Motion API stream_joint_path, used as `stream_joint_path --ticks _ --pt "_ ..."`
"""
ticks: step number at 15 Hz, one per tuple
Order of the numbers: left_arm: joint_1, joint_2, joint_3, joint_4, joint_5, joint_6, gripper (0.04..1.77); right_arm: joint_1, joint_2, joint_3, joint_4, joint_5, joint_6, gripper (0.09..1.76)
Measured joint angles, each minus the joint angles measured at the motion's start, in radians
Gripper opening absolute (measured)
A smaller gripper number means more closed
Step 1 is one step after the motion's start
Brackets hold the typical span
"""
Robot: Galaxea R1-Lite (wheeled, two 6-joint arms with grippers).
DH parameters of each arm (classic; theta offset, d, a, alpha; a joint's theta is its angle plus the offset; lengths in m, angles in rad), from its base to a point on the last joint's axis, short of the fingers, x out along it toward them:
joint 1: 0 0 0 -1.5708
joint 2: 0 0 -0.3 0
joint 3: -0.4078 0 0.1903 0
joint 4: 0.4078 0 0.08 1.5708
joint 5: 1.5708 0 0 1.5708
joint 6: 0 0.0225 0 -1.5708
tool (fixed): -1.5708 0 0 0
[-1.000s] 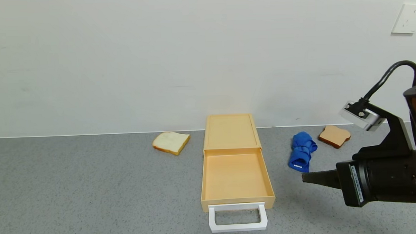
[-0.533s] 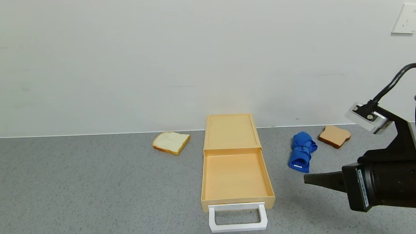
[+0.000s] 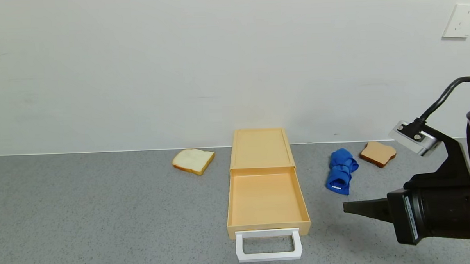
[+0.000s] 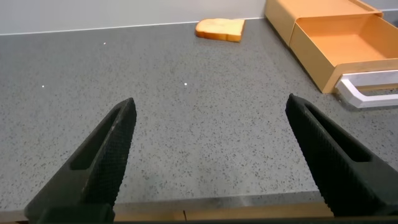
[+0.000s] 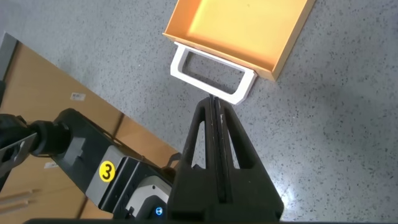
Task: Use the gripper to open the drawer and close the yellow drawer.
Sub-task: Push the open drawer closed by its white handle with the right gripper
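Observation:
The pale yellow drawer (image 3: 264,199) stands pulled out of its flat casing (image 3: 261,148) at the table's middle, and it is empty. Its white loop handle (image 3: 269,256) points toward me. My right gripper (image 3: 345,208) is shut and empty. It hovers to the right of the drawer's front corner, apart from it. In the right wrist view the shut gripper (image 5: 214,102) hangs just short of the handle (image 5: 193,79) and the drawer (image 5: 242,25). My left gripper (image 4: 210,106) is open and empty over bare table, left of the drawer (image 4: 348,40).
A white bread slice (image 3: 193,161) lies left of the casing. A rolled blue cloth (image 3: 341,176) and a brown toast slice (image 3: 377,153) lie to its right. The wall runs behind the table. The table's front edge (image 4: 217,208) is under the left gripper.
My right gripper has drifted slightly right and down, toward the table's front. The drawer and other things have not moved.

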Motion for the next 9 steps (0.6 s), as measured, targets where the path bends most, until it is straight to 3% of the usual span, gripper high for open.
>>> stream_joint_path --ticks 9 --pt "0.000 0.000 0.000 0.000 0.000 0.000 1.73 0.043 0.047 0.031 -0.002 -0.005 0.000 0.12"
